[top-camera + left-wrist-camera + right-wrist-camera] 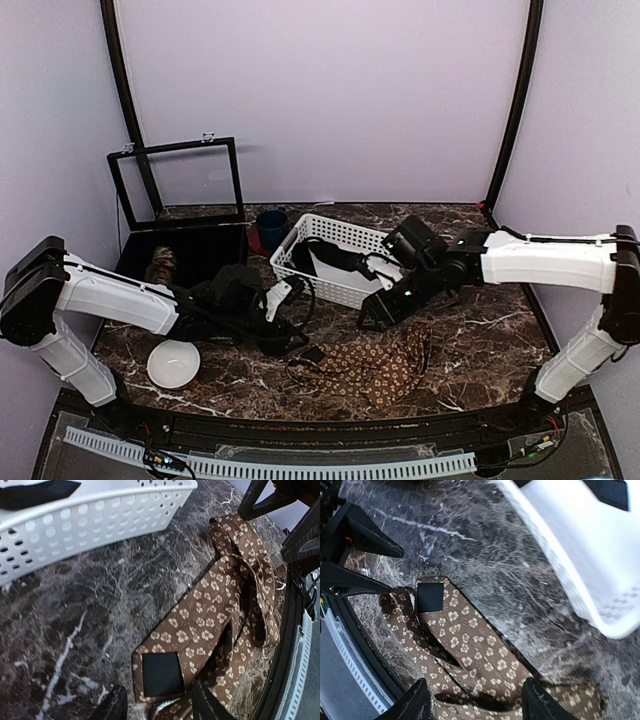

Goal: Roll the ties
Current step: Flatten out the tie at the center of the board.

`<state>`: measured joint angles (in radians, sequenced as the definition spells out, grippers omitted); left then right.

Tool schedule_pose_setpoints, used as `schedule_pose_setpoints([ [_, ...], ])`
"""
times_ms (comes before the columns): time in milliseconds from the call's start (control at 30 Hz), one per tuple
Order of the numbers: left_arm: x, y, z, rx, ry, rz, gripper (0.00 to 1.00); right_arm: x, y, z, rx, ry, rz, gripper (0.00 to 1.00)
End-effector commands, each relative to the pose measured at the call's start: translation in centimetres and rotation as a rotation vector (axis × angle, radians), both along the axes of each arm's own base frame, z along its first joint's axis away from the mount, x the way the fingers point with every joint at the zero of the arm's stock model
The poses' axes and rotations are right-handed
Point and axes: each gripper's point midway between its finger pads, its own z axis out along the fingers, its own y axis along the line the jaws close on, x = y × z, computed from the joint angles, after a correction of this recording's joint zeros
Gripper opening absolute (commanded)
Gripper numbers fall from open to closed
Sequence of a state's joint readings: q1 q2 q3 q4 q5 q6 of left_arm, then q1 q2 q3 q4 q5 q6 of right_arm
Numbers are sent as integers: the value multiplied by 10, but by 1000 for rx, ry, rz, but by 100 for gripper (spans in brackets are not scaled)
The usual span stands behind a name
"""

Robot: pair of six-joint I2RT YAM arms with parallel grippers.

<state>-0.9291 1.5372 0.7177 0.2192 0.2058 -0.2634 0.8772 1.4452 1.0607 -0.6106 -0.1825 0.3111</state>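
Note:
One brown tie with a tan flower pattern (375, 365) lies loosely bunched on the marble table near the front. Its flat end bears a black square patch (161, 674). My left gripper (160, 706) is open, its fingertips (112, 706) either side of that end, just above it; in the top view the left gripper (287, 336) is left of the tie. My right gripper (477, 705) is open over the tie (470, 635); in the top view the right gripper (373, 318) hovers above the tie's far side. A rolled brown coil (160, 265) sits in the black box.
A white perforated basket (345, 235) holding a dark item stands behind the tie and shows in the left wrist view (100, 515). A black hinged-lid box (200, 250) is at back left. A blue cup (271, 228) stands beside the basket. A white bowl (173, 362) is front left.

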Motion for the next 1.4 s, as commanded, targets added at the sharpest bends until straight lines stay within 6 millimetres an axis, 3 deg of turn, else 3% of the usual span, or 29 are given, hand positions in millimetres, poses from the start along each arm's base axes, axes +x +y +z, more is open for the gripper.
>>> schedule_pose_setpoints([
  [0,-24,11,-15,-21,99,0,44,-3,53,-19,-11,-64,154,59],
  [100,-29,25,-15,-41,105,46,43,0,76,-33,-47,-101,203,54],
  [333,-27,44,-1,-62,60,114,45,-2,104,-69,-147,-147,287,51],
  [667,-17,56,29,-101,-25,177,48,-19,108,-115,-278,-133,380,54],
  [733,-15,59,34,-105,-42,191,48,-23,108,-123,-298,-131,394,46],
  [833,-13,64,41,-118,-63,210,48,-21,106,-125,-328,-136,379,27],
  [933,-11,64,44,-120,-84,205,47,-6,110,-100,-297,-178,309,1],
  [1100,-13,48,45,-121,-105,117,46,31,98,-21,-115,-252,103,0],
  [1167,-14,40,43,-127,-113,84,45,44,82,8,-30,-264,10,0],
  [1267,-20,24,42,-127,-148,29,45,67,42,46,78,-286,-178,0],
  [1367,-26,6,40,-107,-194,-27,49,80,-9,61,145,-276,-377,0],
])
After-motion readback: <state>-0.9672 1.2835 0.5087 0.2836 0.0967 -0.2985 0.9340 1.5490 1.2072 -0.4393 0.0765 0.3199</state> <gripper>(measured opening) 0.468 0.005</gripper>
